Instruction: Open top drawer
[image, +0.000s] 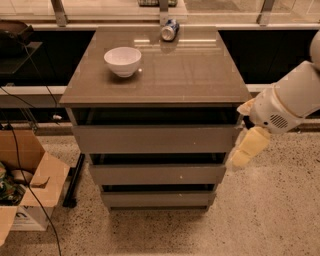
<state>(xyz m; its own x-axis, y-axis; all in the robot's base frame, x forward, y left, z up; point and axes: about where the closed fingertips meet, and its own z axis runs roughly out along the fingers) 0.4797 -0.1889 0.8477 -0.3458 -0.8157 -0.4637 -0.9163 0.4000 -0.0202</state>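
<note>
The top drawer (155, 138) is the widest of three grey-brown flat fronts under the cabinet's glossy top (190, 70). It sits closed, with a dark gap above it. My gripper (244, 150) hangs from the white arm at the right. Its cream fingers (248, 146) point down and left, just beside the right end of the top drawer front. It holds nothing that I can see.
A white bowl (122, 61) and a tipped blue can (169, 30) stand on the cabinet top. Two narrower drawer fronts (157, 174) lie below the top one. An open cardboard box (27, 185) and cables sit on the speckled floor at the left.
</note>
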